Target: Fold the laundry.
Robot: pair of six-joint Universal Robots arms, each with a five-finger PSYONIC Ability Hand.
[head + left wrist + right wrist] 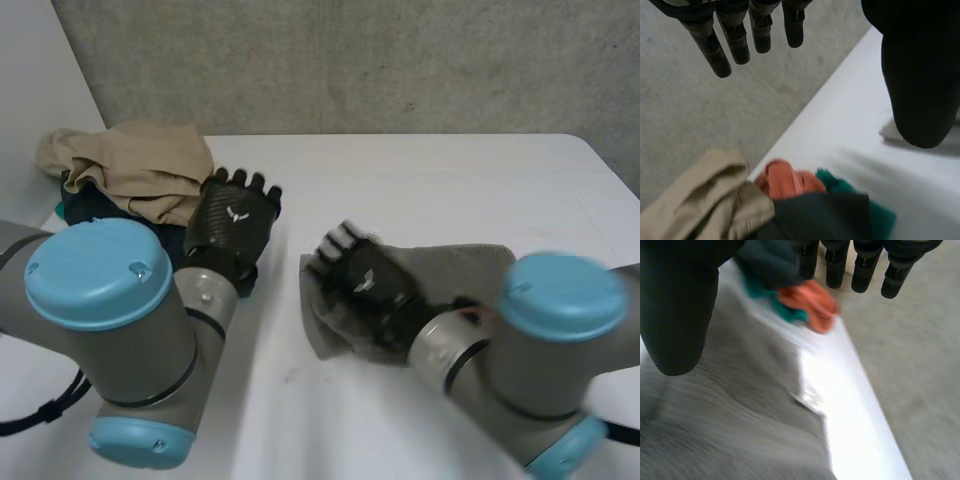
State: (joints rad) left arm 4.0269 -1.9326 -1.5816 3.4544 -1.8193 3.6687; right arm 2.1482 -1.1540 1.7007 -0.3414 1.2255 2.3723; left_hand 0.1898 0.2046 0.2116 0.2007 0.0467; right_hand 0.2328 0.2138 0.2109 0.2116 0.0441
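One grey towel [455,262] lies on the white table [420,180] at about 4 o'clock from its middle. It is under the right hand [365,280], whose fingers are straight and grasp nothing. One pile of laundry [150,185] sits at 10 o'clock. The left hand [235,215] is beside it, fingers straight, also empty. The head view shows one tan cloth [130,160] and one dark cloth [88,198]. The wrist views add one orange cloth [785,177] and one green cloth [881,217].

White table [420,170]; speckled grey wall [350,60]. Plain grey cloth [455,262]. Pile colours: beige garment [140,165], dark garment [815,217], teal cloth [880,217], orange cloth [785,180]. Black left robot hand [232,215], woven pattern on its back; black right robot hand [365,280].
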